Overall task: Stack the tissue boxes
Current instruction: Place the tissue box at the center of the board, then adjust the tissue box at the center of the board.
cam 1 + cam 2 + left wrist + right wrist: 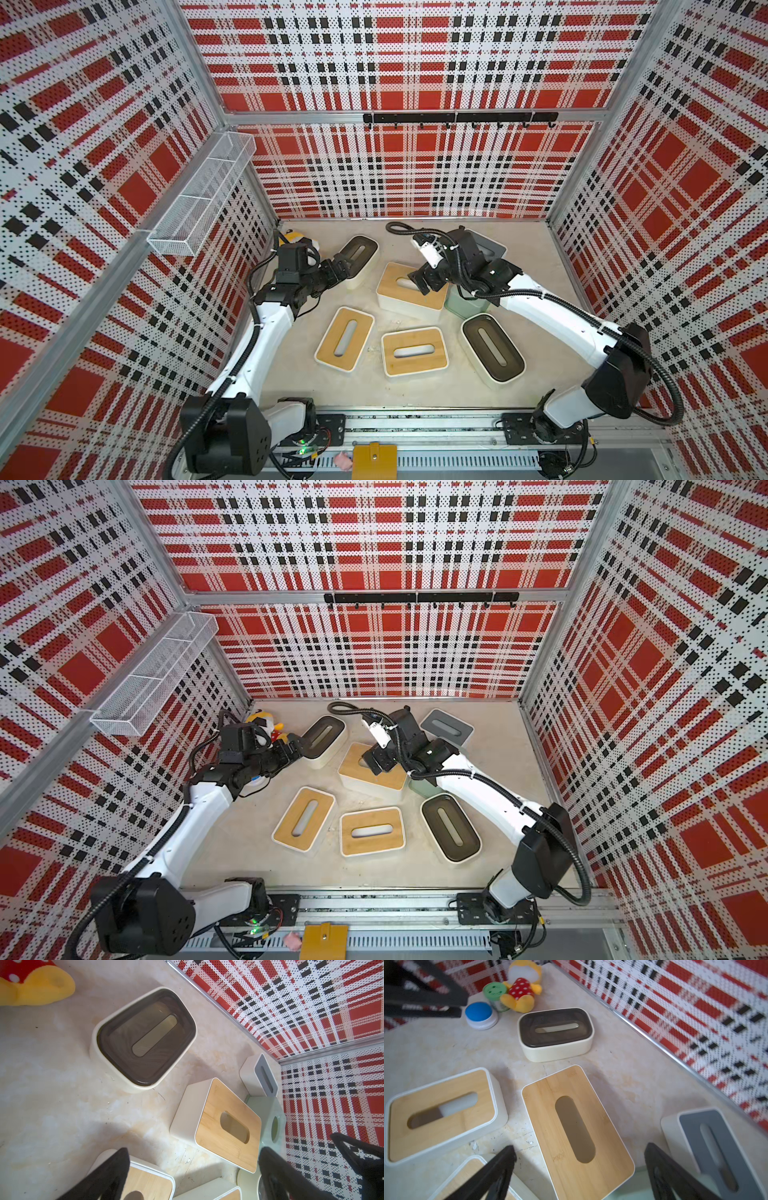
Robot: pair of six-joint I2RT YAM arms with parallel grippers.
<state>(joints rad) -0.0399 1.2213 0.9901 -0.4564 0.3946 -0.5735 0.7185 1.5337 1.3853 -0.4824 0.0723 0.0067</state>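
Several tissue boxes lie on the beige table. A tan-lidded box (409, 293) (577, 1126) sits next to the mint-green box (465, 306) (268, 1118). My right gripper (419, 283) (579, 1148) hovers open over it, fingers clear of its sides. A grey-lidded box (492, 248) (716, 1147) stands behind. My left gripper (343, 268) (193, 1151) is open and empty beside a dark-lidded box (358, 257) (145, 1039). Two flat tan-lidded boxes (345, 338) (415, 352) and a second dark-lidded box (493, 352) lie nearer the front.
A yellow-red plush toy (521, 995), a green disc (495, 991) and a blue disc (479, 1013) sit in the back left corner. A white mesh basket (199, 199) hangs on the left wall, a black hook rail (457, 118) on the back wall.
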